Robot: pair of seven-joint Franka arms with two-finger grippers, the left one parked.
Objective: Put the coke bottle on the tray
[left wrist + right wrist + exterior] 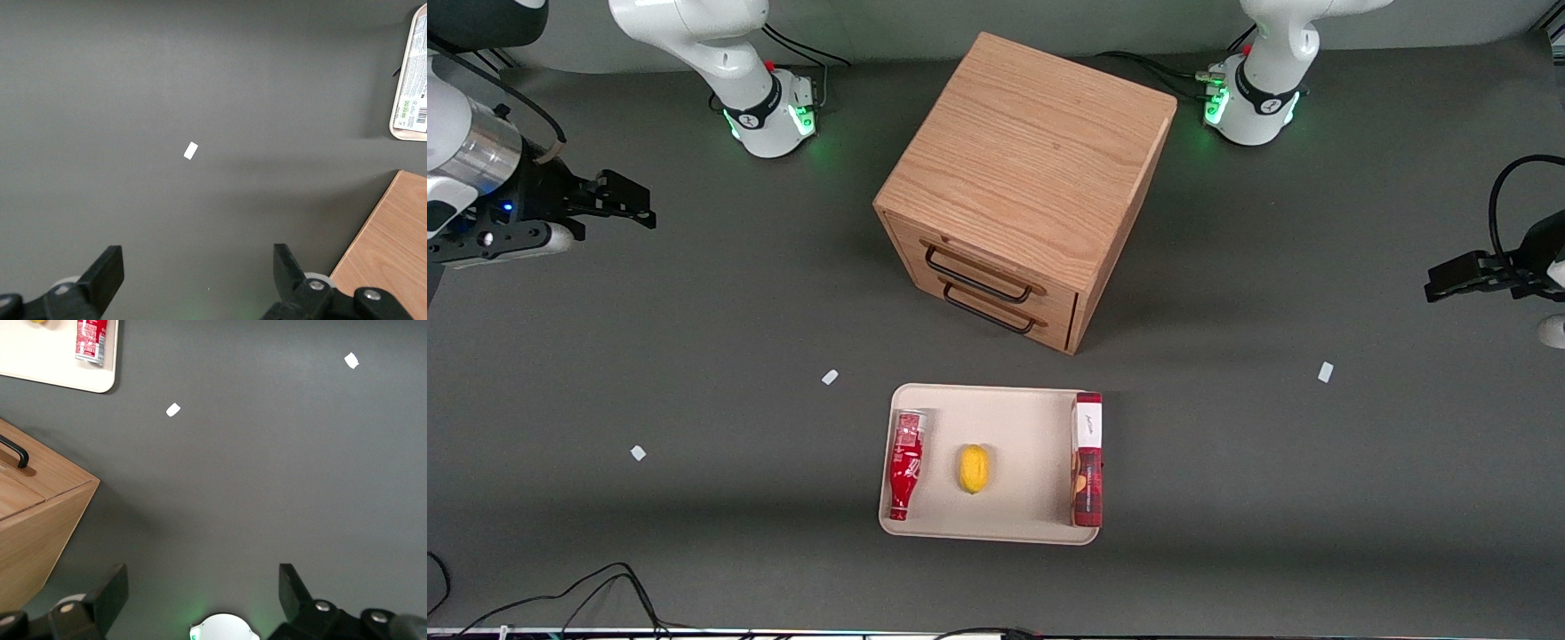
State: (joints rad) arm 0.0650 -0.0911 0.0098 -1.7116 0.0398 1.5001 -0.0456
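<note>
1. Nearest the front camera, I am seeing the tray (1018,418) lying flat on the desk (694,356), in front of the wooden drawer cabinet (1032,169).
2. I am watching the coke bottle (906,462) lying on its side on the tray, along the edge toward the working arm's end, narrow neck pointing to the camera.
3. Beside it a yellow lemon (974,468) is sitting mid-tray, and a red box (1088,469) is lying along the edge toward the parked arm's end.
4. My gripper (633,203) is hovering well apart from the tray, toward the working arm's end of the desk, holding nothing.
5. From the right wrist, I am seeing the fingers (110,595) spread wide over bare desk (267,487), with the tray corner (80,377), the bottle's silvery end (91,339) and the cabinet (33,513) in sight.
6. From the left wrist, I am getting the cabinet corner (390,233) and the box end (413,80).
</note>
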